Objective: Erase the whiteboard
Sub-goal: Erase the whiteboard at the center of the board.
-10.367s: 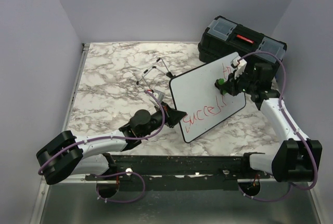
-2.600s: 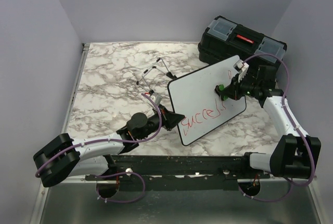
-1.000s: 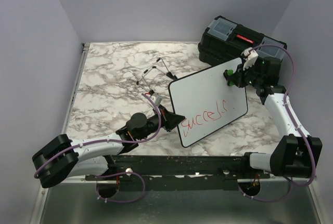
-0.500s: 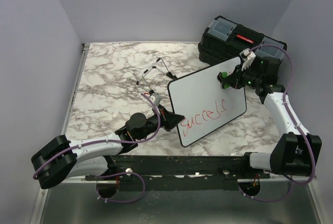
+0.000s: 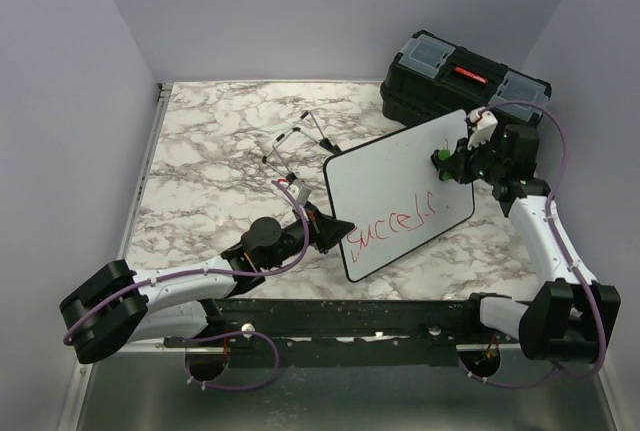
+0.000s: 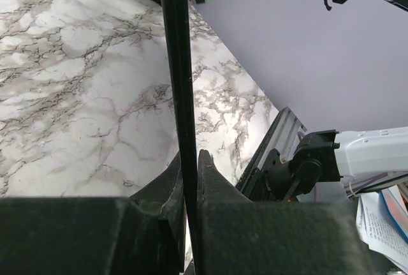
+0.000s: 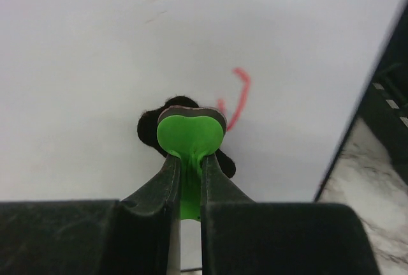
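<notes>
The right gripper (image 5: 443, 160) is shifted from half a second earlier toward the right edge of the whiteboard (image 5: 390, 186).
One red word (image 5: 395, 222), roughly "Succe!s", is left on the board's lower part, centre right of the overhead view. One stray red stroke (image 7: 237, 96) is seen beside the single green eraser (image 7: 190, 136), which is pinched tight in the right jaws. The board's lower-left edge is clamped by the left gripper (image 5: 328, 231). One black toolbox (image 5: 455, 76) is seen behind.

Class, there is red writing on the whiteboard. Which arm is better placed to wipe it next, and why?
Right. The right gripper holds the green eraser against the whiteboard, beside a red mark. The left gripper is clamped on the board's edge, steadying it.
</notes>
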`<state>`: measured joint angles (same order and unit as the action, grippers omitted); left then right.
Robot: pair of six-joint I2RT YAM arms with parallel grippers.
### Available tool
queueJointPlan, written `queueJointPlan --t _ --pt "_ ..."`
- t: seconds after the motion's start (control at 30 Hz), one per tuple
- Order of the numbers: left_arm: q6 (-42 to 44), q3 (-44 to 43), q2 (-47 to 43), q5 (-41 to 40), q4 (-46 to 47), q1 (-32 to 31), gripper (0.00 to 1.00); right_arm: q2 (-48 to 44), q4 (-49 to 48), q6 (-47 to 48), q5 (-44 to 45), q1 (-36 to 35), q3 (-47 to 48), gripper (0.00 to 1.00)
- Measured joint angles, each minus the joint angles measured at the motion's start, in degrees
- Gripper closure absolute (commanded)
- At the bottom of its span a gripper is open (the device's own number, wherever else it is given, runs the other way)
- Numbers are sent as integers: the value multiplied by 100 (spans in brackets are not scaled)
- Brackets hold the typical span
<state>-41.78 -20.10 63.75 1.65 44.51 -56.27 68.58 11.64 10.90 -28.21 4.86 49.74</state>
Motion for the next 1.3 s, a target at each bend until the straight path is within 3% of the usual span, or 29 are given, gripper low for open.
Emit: queueJointPlan --t 0.27,0.43,0.6,0.8,0.9,1.13,1.3 --pt "31 -2 2 15 2 0 100 -55 758 420 -1906 -20 0 99" --pt "33 -2 2 17 0 0 100 63 221 -140 -1845 -20 214 99" --pt "31 -2 2 24 -2 0 100 216 -461 -553 -990 -20 498 99" --pt "17 -4 2 46 -9 0 100 367 -387 -476 -310 -20 562 99" --pt "39 -7 2 55 -9 0 100 271 -201 -396 -507 -20 516 99" --pt "153 -90 2 138 -72 -7 100 -76 120 -358 -1958 -79 337 99" --pt "173 -111 2 146 -107 -9 100 -57 -365 -800 -1891 -107 339 99"
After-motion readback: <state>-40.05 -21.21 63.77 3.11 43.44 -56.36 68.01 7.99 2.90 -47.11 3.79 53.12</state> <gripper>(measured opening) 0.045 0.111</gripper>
